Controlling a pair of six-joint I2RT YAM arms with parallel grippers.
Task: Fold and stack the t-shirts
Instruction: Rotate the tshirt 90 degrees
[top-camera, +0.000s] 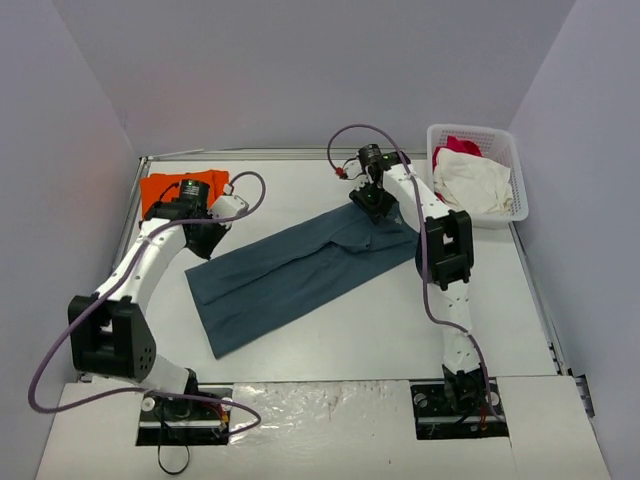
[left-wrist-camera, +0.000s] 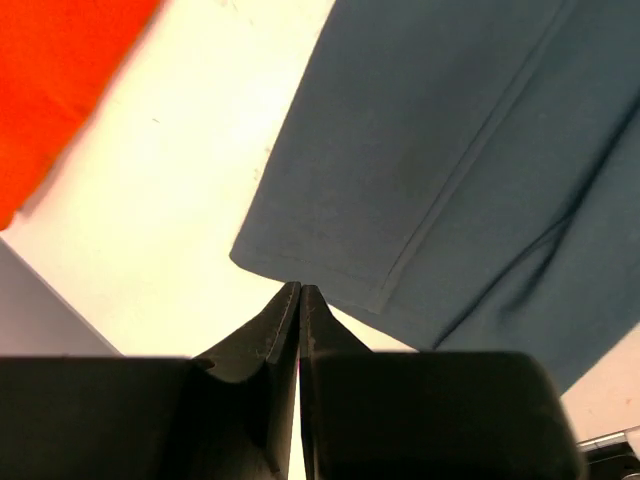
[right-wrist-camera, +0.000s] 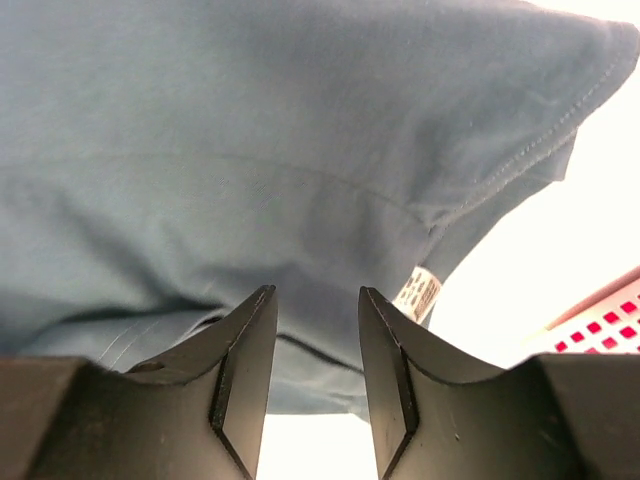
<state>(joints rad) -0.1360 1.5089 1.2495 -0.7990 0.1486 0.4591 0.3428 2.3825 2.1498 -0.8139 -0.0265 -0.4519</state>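
Note:
The slate-blue t-shirt (top-camera: 295, 270) lies folded lengthwise in a long slanted strip across the table's middle. The orange t-shirt (top-camera: 172, 190) lies folded at the back left, partly behind my left arm. My left gripper (top-camera: 207, 238) is shut and empty, just off the blue shirt's upper-left hem corner (left-wrist-camera: 262, 257); orange cloth (left-wrist-camera: 55, 80) shows at that view's top left. My right gripper (top-camera: 378, 205) is open above the shirt's far right end, over bunched blue cloth (right-wrist-camera: 300, 180) with a white label (right-wrist-camera: 418, 293) beside it.
A white mesh basket (top-camera: 512, 165) at the back right holds a white garment (top-camera: 472, 180) and a red-pink garment (top-camera: 456, 145). Grey walls close in on three sides. Bare white table (top-camera: 400, 320) lies in front of the blue shirt.

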